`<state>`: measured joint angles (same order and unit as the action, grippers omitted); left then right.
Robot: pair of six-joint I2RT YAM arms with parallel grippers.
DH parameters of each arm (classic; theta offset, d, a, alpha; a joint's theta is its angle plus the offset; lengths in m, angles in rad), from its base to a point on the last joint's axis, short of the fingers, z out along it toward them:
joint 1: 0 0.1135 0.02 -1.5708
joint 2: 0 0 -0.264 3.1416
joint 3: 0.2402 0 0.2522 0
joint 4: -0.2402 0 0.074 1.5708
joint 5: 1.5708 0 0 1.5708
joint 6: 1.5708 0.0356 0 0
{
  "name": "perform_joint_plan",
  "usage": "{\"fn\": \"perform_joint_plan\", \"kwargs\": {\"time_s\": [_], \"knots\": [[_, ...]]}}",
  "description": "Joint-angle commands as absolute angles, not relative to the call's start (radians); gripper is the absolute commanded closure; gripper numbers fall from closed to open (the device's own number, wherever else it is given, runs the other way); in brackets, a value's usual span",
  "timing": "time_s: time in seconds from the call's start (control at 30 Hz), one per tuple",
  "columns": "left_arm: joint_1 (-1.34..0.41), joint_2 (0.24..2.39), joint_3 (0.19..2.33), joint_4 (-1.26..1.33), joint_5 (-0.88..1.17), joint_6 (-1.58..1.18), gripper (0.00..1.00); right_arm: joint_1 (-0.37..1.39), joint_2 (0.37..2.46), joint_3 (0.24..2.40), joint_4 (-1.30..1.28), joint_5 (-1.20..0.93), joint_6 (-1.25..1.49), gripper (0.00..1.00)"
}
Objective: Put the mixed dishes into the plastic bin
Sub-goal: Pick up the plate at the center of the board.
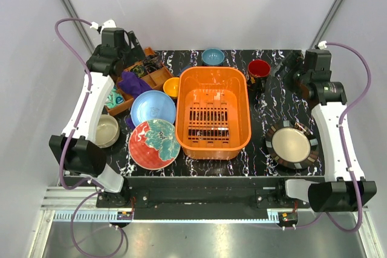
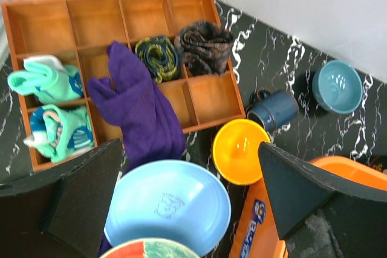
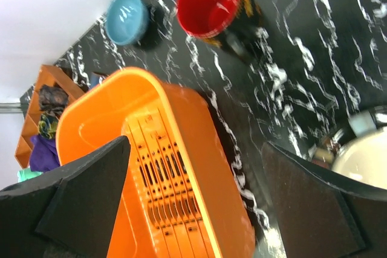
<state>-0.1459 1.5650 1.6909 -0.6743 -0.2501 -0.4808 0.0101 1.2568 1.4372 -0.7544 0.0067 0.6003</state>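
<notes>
Overhead first: the plastic bin (image 1: 213,86) sat mid-table with nothing in it. Your left gripper (image 1: 134,52) and right gripper (image 1: 294,66) hung near the far corners, both spread wide and empty. The left arm was nearer the light blue plate (image 1: 153,108), the right arm nearer the red mug (image 1: 259,69).

Left wrist: that plate lay flat, just below and between your fingers (image 2: 78,203), with its near edge cut off. The purple cloth (image 2: 139,107) touched its far rim.

Right wrist: the mug stood ahead of the fingers (image 3: 78,197), its handle not made out, and the bin lay to its left.
</notes>
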Motion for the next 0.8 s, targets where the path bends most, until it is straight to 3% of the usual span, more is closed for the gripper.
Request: {"fn": "perform_joint_plan", "kwargs": {"time_s": [0.0,0.2,0.53,0.77], "knots": [[-0.147,1.563,1.769,-0.701,-0.199,-0.512,0.01,0.006,1.197,1.436,-0.796,0.024,0.614,0.0],[-0.147,1.594,1.822,-0.759,-0.161,-0.56,0.01,0.006,1.266,1.508,-0.936,-0.028,0.543,0.0],[-0.144,1.559,1.835,-0.854,-0.199,-0.583,0.01,0.006,1.242,1.379,-0.877,-0.061,0.567,0.0],[-0.201,1.332,1.529,-0.925,-0.251,-0.641,0.01,0.006,1.316,1.44,-0.879,-0.192,0.577,0.0]]}}
